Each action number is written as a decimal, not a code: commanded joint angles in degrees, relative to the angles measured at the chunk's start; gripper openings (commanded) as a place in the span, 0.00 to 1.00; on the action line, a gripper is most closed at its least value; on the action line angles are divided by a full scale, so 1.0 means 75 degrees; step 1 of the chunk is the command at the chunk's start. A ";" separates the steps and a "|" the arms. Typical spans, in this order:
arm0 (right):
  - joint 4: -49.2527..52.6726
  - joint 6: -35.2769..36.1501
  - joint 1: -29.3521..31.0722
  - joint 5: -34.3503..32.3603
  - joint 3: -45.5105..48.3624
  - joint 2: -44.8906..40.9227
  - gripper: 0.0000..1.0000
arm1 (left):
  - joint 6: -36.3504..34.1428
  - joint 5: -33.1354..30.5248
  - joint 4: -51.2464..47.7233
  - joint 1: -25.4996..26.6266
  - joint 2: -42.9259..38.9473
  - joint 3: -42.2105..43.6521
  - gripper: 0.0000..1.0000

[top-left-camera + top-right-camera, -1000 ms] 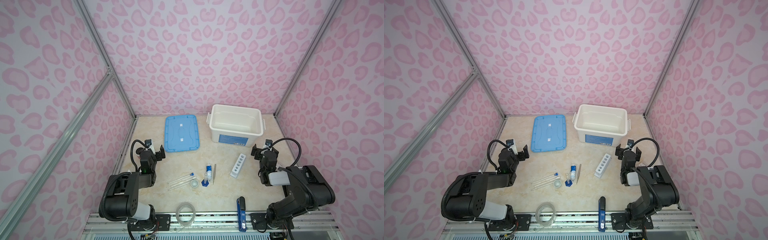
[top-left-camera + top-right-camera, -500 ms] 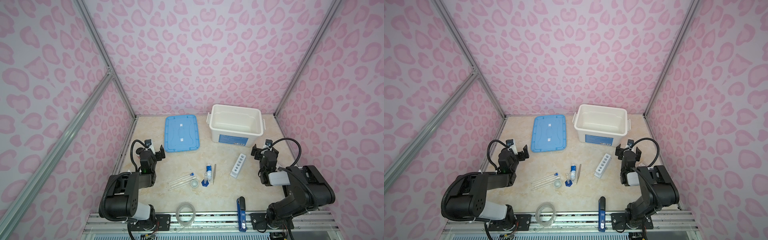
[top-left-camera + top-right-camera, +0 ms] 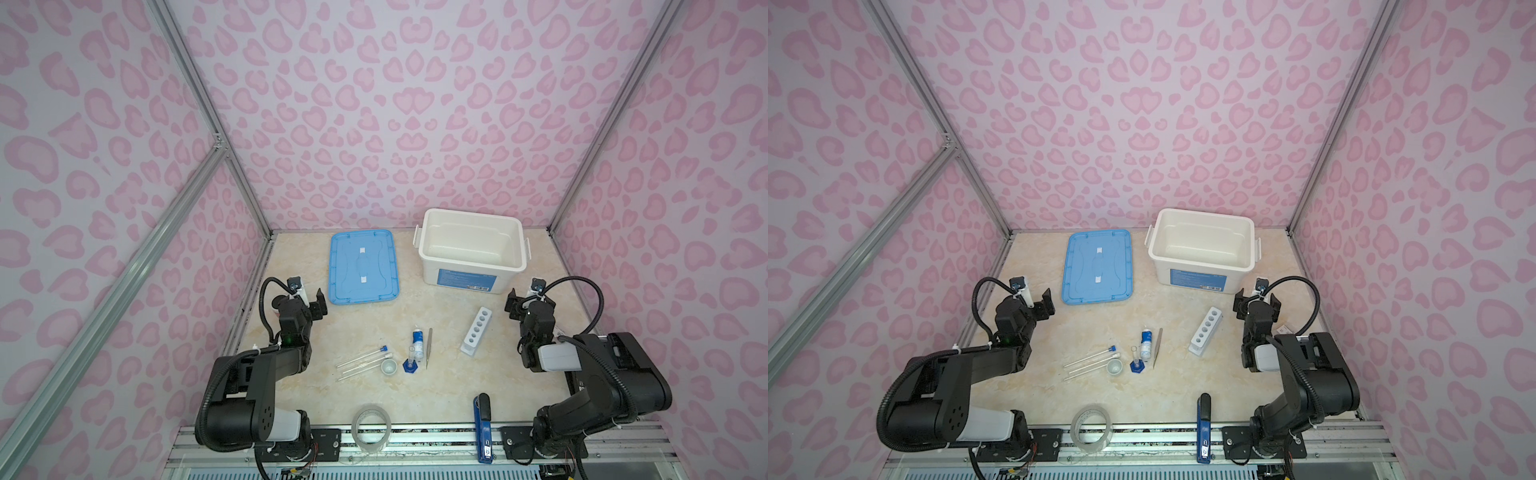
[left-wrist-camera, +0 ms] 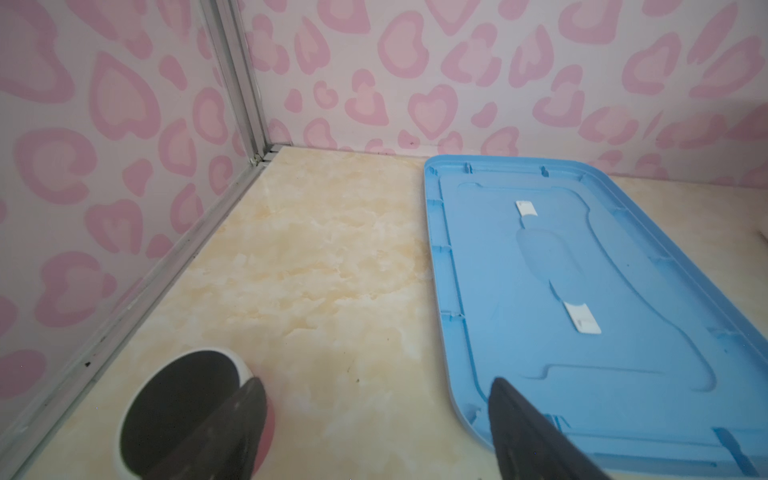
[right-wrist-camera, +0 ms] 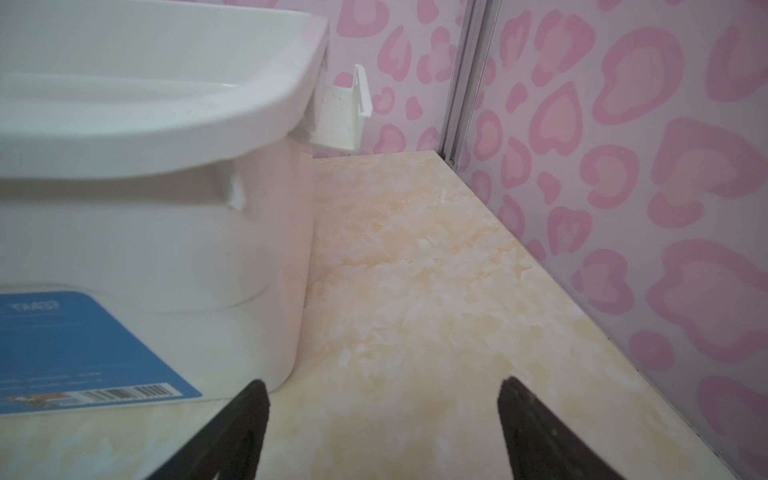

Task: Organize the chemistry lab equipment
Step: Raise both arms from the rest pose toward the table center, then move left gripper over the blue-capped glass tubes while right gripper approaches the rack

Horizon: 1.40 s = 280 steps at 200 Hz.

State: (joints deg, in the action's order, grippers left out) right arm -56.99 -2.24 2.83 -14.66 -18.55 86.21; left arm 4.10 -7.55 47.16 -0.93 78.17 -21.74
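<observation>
The lab equipment lies mid-table in both top views: thin clear test tubes [image 3: 362, 360] [image 3: 1090, 360], a small white dish [image 3: 389, 367], a blue-based clear cylinder [image 3: 411, 362], a blue-labelled white bottle [image 3: 417, 342], metal tweezers [image 3: 429, 348] and a white five-hole rack [image 3: 477, 330] [image 3: 1205, 330]. My left gripper [image 3: 302, 304] [image 4: 376, 382] stands open over bare table by the blue lid, holding nothing. My right gripper [image 3: 530, 305] [image 5: 383, 381] is open and empty too, beside the white bin's near corner.
An open white bin [image 3: 424, 249] [image 5: 166, 137] stands at the back, with a blue lid [image 3: 361, 266] [image 4: 582, 291] flat to its left. A clear tape roll [image 3: 371, 427] and a dark blue stapler [image 3: 482, 419] lie at the front edge. A round dark white-rimmed thing [image 4: 178, 407] sits by my left finger.
</observation>
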 commanded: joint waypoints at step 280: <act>0.6917 -0.0766 0.2286 0.1474 -0.1721 -0.4618 0.76 | -0.3611 0.0236 -1.0876 0.4436 -0.0433 -0.3204 0.68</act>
State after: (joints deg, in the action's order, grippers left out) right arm -4.49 -7.38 19.88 -4.43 -32.08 51.03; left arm -23.14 -4.51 -34.76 31.68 73.12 -45.67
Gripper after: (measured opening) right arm 0.759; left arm 0.685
